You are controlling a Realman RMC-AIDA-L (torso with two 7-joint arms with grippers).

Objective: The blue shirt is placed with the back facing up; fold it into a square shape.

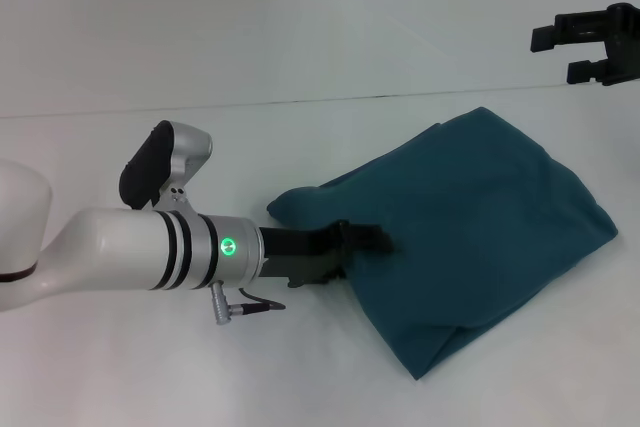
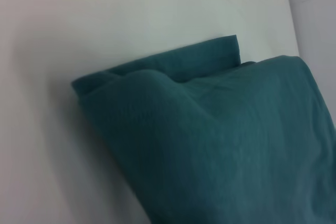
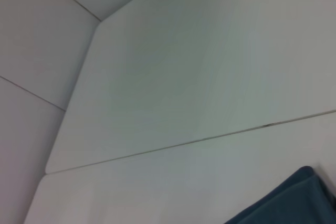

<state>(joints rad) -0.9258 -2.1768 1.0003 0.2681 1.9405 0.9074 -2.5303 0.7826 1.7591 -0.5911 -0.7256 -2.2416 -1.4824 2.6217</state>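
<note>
On the white table [image 1: 120, 377] in front of you, the blue shirt [image 1: 470, 227] lies folded into a rough bundle right of centre. Your left gripper [image 1: 365, 242] is closing on its left edge. Your right gripper [image 1: 590, 42], fingers spread, hangs well apart.

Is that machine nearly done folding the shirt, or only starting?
Well along, it seems. The blue shirt already lies doubled in layers on the white table, a rough, skewed block. The left gripper is at its near-left edge. The right gripper hangs open, away from it. Squaring the crooked edges looks left.
</note>
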